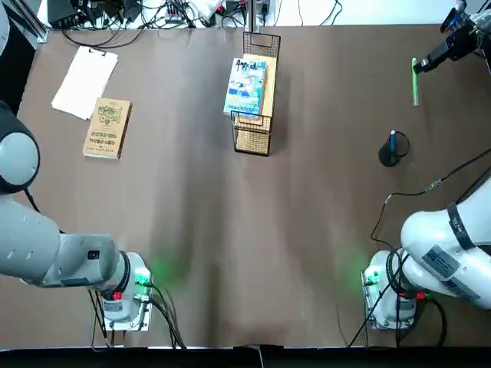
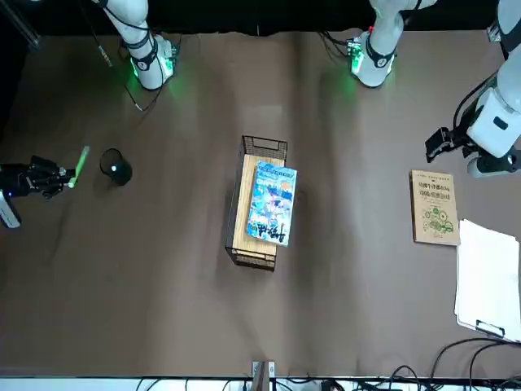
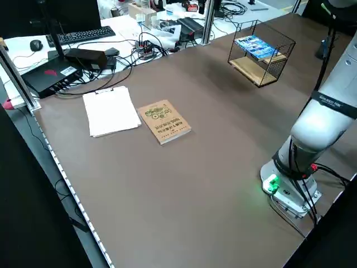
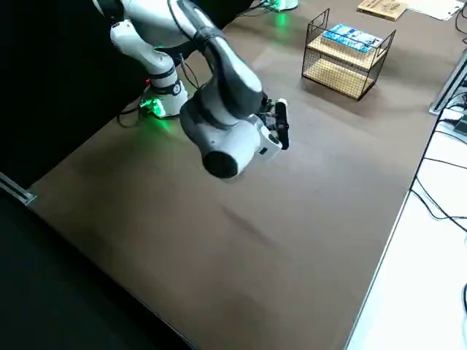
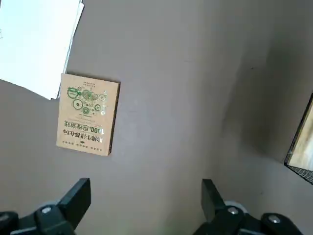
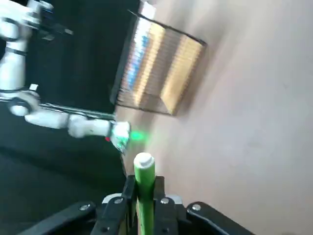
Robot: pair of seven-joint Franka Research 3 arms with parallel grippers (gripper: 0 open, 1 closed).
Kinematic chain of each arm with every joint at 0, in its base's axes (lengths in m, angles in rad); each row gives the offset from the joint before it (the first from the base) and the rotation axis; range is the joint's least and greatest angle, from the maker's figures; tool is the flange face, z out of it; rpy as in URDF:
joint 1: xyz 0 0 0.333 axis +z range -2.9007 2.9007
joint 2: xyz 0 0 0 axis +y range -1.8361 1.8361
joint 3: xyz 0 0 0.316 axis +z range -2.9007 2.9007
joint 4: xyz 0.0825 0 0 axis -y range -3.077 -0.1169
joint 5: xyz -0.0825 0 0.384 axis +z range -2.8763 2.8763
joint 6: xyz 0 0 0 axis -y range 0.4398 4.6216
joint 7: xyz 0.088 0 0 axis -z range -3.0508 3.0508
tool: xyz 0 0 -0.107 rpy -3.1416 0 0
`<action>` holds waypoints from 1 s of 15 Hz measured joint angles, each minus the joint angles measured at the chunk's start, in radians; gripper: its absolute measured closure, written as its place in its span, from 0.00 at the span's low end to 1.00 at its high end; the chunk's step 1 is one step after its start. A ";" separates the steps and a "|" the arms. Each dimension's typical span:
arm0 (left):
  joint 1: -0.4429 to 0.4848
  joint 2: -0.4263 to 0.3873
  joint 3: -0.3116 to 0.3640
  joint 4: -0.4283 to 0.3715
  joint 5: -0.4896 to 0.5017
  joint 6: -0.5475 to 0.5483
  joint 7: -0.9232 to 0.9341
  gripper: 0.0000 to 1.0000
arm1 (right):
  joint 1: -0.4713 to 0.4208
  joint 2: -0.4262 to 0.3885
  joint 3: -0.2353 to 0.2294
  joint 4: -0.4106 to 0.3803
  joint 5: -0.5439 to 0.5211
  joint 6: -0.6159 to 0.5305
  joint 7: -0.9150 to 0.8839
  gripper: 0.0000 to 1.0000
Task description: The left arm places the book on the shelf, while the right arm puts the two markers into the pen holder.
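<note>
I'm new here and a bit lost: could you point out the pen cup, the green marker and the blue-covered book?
Pen cup (image 2: 116, 168): front view, its dark side.
Green marker (image 1: 415, 83): top view, mid-barrel.
Blue-covered book (image 1: 245, 88): top view, front cover.

Right gripper closed, raised over table's far right corner; left gripper open, above table's left side

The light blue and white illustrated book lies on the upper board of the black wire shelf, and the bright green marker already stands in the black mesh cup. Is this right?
Not quite: the bright green marker is held by the right gripper, as the right wrist view shows. The book does lie on the shelf's upper board.
</note>
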 joint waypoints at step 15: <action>-0.002 -0.001 -0.001 -0.003 -0.004 -0.010 0.011 0.00 | -0.111 0.136 -0.015 -0.162 0.016 -0.002 -0.582 0.82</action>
